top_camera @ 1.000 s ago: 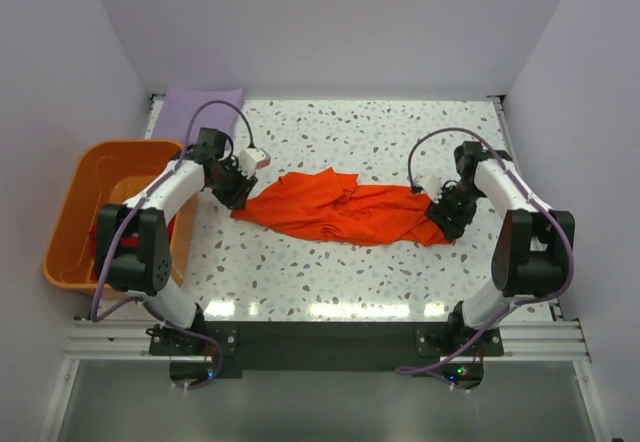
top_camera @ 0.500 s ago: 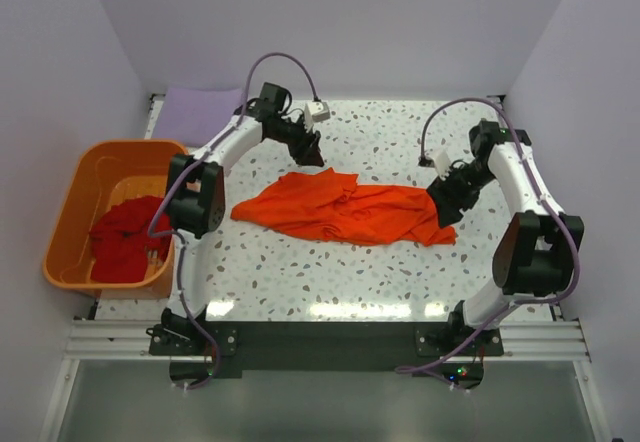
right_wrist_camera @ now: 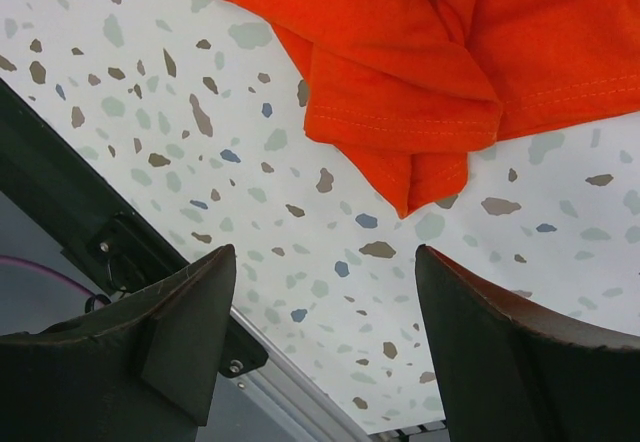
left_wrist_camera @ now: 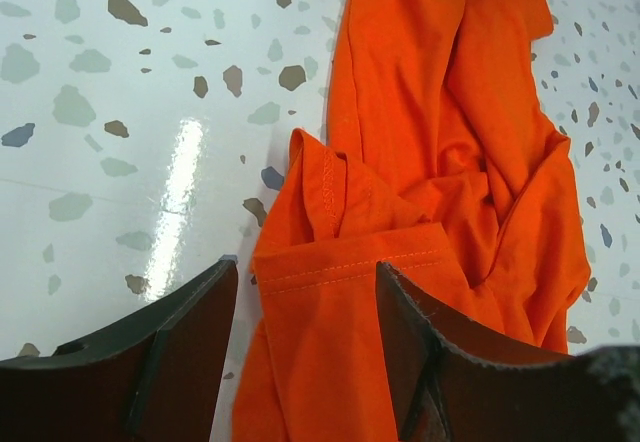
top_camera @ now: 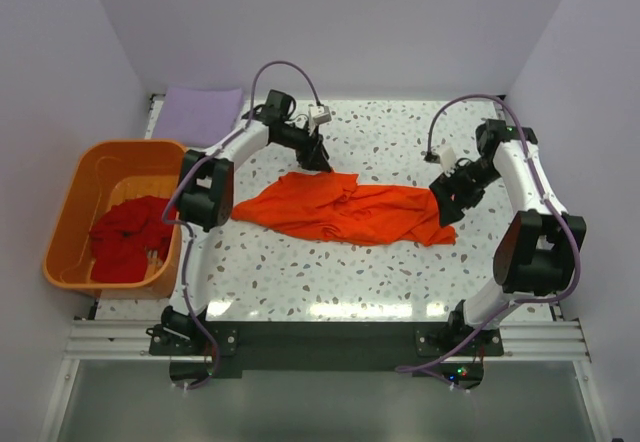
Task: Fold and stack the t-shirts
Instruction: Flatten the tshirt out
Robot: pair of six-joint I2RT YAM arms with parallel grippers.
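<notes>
While the overhead view takes in the whole desk (top_camera: 400,132) and both arms, only the wrist cameras show how each claw stands to the cloth. From above, the orange shirt (top_camera: 345,210) lies crumpled and stretched sideways across the middle of the desk. The left claw (top_camera: 318,157) is at its far edge near the middle, and the right claw (top_camera: 447,200) is at its right end. The left wrist camera looks down on a stitched hem of that shirt lying between and below the jaws, which stand apart and clamp nothing. Whether either jaw brushes the cloth cannot be told. The right wrist camera shows something the overhead view hides. That claw is spread wide with bare speckled desk between its jaws, and a folded corner of the orange shirt lies just beyond the tips, clear of them. The desk's edge and a dark rail also show in that view. Only the overhead view shows the tub (top_camera: 70,187). It is orange, sits off the desk's left side, and holds the red shirt (top_camera: 125,237) in a bunched heap. The lavender shirt (top_camera: 203,114) lies flat at the far left corner of the desk, well apart from both claws.
</notes>
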